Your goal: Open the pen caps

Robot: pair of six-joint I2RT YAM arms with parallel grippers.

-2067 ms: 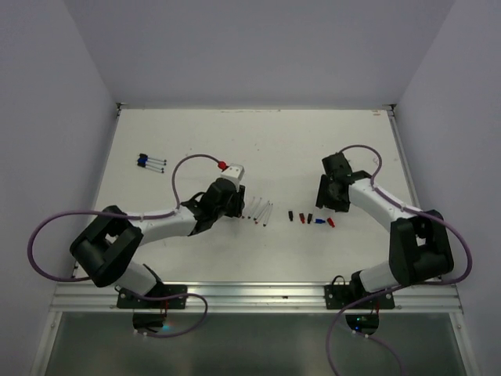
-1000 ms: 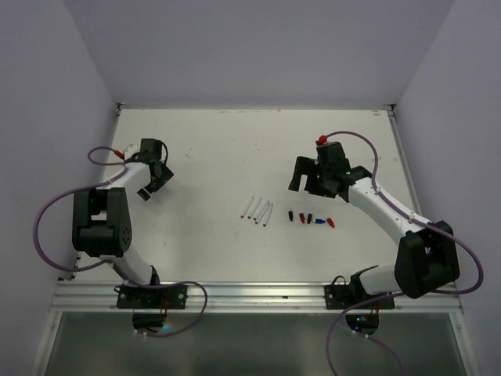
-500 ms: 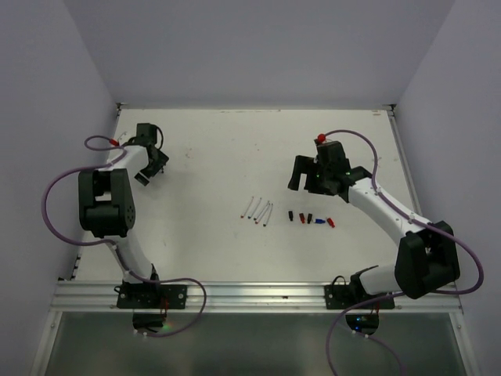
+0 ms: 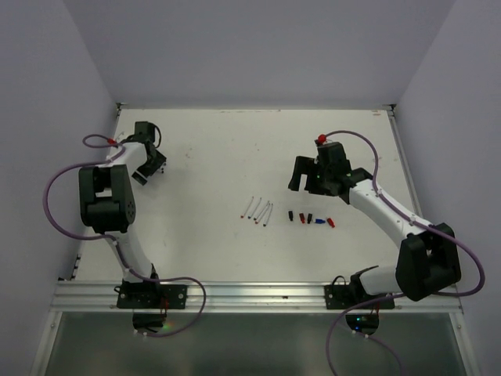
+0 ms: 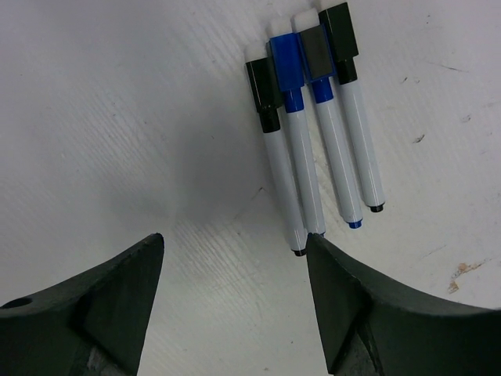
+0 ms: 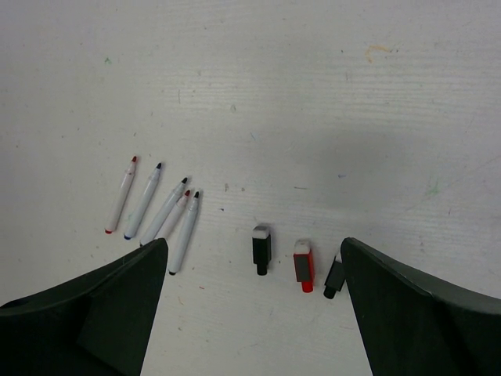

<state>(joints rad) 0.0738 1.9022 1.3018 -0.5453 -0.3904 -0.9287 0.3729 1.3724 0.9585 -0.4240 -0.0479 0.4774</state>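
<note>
- Bare pens: five lie side by side about the middle of the tabletop, a little toward its near edge. Their tips are exposed, red and black
- Loose caps: a short row just right of the bare pens and apart from them. The top view shows five: black, red, black, blue, red. The right wrist view catches only three of them
- Capped pens: four lie together near the left edge, toward the far-left corner, barrels touching or nearly so. Their caps are on, black, blue, a grey-and-blue one, black. In the top view the left arm hides them
- Left claw: hangs over the capped pens, fingers wide apart, with nothing between them but bare tabletop. The pens lie just beyond the fingertips, untouched
- Right claw: wide and empty, hovering above the bare pens and loose caps. It is well off the surface and touches neither
- Progress, as I judge it: five pens done and four left, so a bit past halfway
- Likely step in hand: the left claw lining up on the capped group to take one. The pens lie packed close, so singling one out looks fiddly
</note>
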